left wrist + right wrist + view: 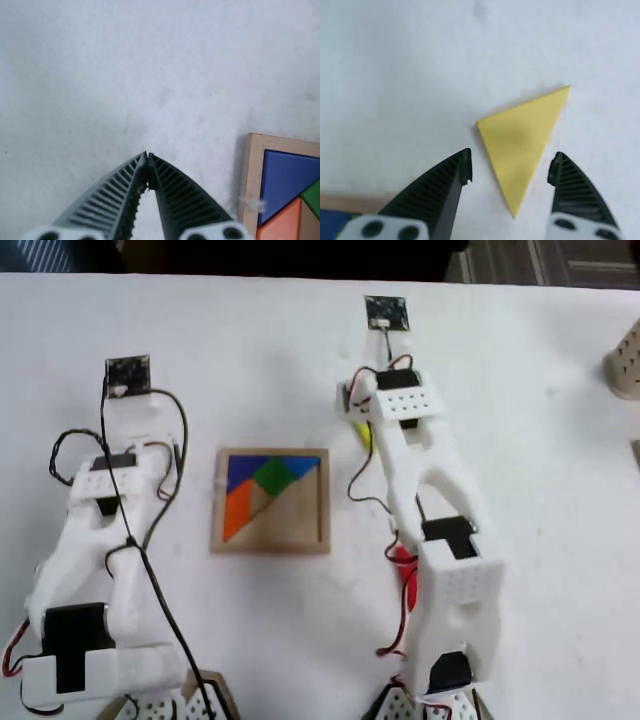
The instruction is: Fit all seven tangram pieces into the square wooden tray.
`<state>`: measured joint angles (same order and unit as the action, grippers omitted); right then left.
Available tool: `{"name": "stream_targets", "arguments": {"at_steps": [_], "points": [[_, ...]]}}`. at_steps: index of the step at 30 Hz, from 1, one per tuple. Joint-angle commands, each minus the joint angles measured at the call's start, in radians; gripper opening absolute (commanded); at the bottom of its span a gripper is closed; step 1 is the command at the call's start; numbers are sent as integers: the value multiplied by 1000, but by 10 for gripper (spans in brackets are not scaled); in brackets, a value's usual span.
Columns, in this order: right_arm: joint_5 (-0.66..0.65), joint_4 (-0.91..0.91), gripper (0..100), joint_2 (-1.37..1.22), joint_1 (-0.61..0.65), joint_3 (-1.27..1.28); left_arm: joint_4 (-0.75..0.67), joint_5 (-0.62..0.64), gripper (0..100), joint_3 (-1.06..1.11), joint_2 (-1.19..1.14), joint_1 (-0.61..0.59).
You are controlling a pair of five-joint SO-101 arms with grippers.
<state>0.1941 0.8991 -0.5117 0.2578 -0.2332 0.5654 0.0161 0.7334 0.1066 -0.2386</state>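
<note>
Coloured pieces point(258, 485) fill the upper left of the tray point(270, 545) at mid-frame, yet the yellow triangle point(522, 145) lies unplaced on the table point(540, 390) between my spread right jaws, left jaws closed empty, so I judge the task unfinished.

Yellow triangle point(520, 143) flat (outside wooden tray point(270, 547))
</note>
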Motion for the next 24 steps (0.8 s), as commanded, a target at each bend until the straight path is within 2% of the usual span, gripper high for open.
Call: {"name": "stream_targets", "arguments": {"at_steps": [1, 8, 13, 16, 21, 24], "points": [[115, -64, 244, -8, 8, -31, -21, -12, 24, -3, 4, -5], [126, -225, 241, -131, -24, -43, -20, -12, 24, -3, 4, -5], [124, -242, 239, -272, -102, -196, -15, -12, 24, -3, 4, -5], [75, -159, 189, -372, -114, -333, -15, -12, 24, -3, 4, -5], [-75, 47, 19, -513, -90, -595, -15, -12, 24, -2, 4, -5], [-92, 171, 31, -573, -91, -735, -14, -12, 24, -2, 4, -7]]}}
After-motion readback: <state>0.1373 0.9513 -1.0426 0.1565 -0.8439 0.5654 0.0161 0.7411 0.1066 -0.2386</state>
